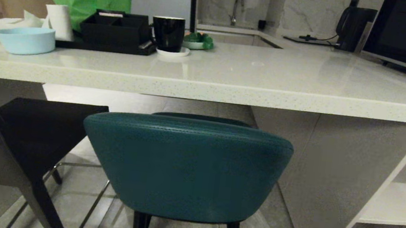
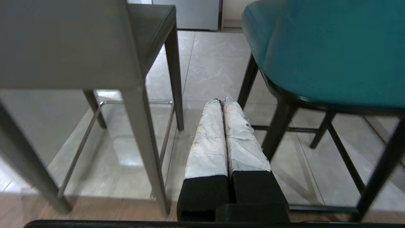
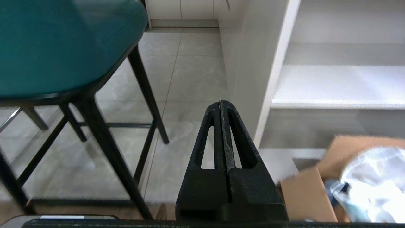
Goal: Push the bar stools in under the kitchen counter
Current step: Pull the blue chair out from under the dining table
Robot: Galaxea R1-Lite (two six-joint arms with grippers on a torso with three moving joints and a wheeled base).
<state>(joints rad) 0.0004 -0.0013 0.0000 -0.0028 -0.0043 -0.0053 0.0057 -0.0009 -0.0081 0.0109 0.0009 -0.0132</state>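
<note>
**Two bar stools at the counter's near edge**

The teal stool point(image 1: 185, 167) fills the lower centre of the head view, its rounded padded back toward the camera and thin black legs below. Its seat front reaches just under the slab's edge, while the back stands out on the near side. The dark grey-black stool point(image 1: 12, 142) sits at the lower left, just beside the teal one, turned at an angle, with a rectangular back and square seat. The kitchen table point(image 1: 229, 88) spans the frame above both, an off-white speckled slab with a thick edge.
</note>
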